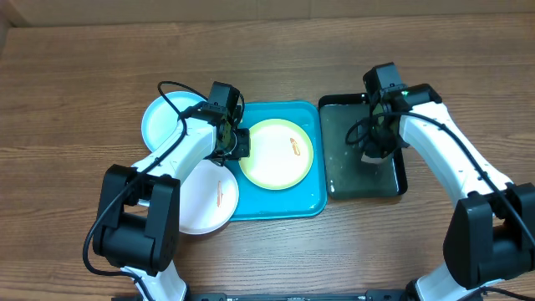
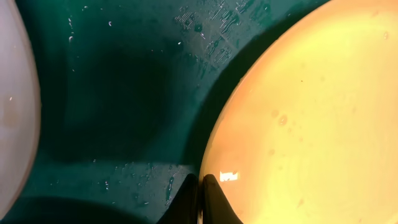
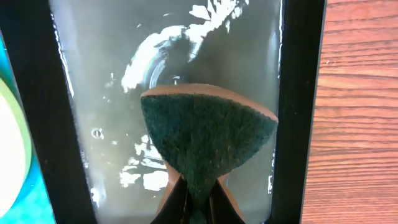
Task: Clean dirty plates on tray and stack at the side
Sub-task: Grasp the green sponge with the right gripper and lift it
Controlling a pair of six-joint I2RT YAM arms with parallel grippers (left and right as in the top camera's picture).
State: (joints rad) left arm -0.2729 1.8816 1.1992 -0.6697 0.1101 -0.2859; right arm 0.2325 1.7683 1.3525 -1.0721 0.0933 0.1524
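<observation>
1. Overhead: the left gripper [image 1: 236, 144] is meeting the yellow-green plate [image 1: 276, 159] at its left rim on the turquoise tray [image 1: 276, 206]. The right gripper [image 1: 372, 152] is hovering over the black tray [image 1: 343, 186], to the plate's right.
2. Left wrist: its fingers [image 2: 214, 202] are pinching together on that rim.
3. Right wrist: the right gripper is clamping a green sponge [image 3: 205, 137].

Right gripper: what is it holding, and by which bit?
The right gripper pinches a green-topped sponge by its middle, over the wet black tray.
</observation>
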